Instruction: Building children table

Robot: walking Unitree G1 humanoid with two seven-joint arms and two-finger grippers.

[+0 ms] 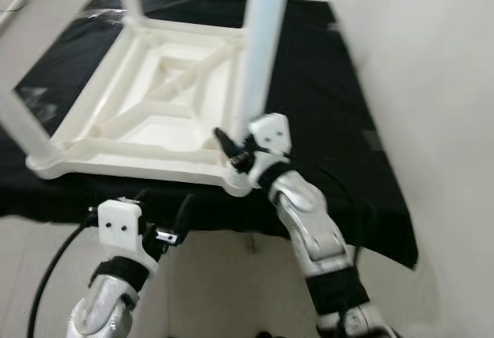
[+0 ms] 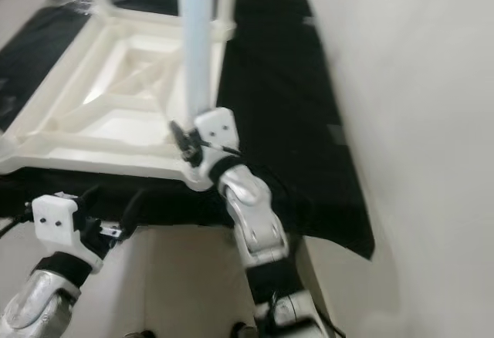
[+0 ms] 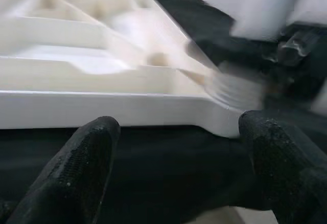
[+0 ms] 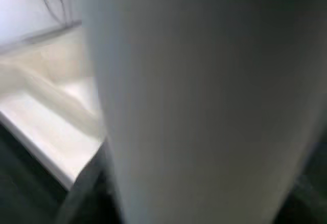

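Right tool (image 1: 231, 149) at table leg (image 1: 262, 45) (upright).

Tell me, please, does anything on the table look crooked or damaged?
Nothing looks damaged. The tabletop lies upside down on the black cloth. The right gripper is at the base of the near leg, which stands upright.

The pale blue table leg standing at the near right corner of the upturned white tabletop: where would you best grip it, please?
Probably low on the pale blue table leg, just above its socket in the upturned white plastic tabletop. It stands upright and round, so fingers should close across it from the near side, where the right gripper is.
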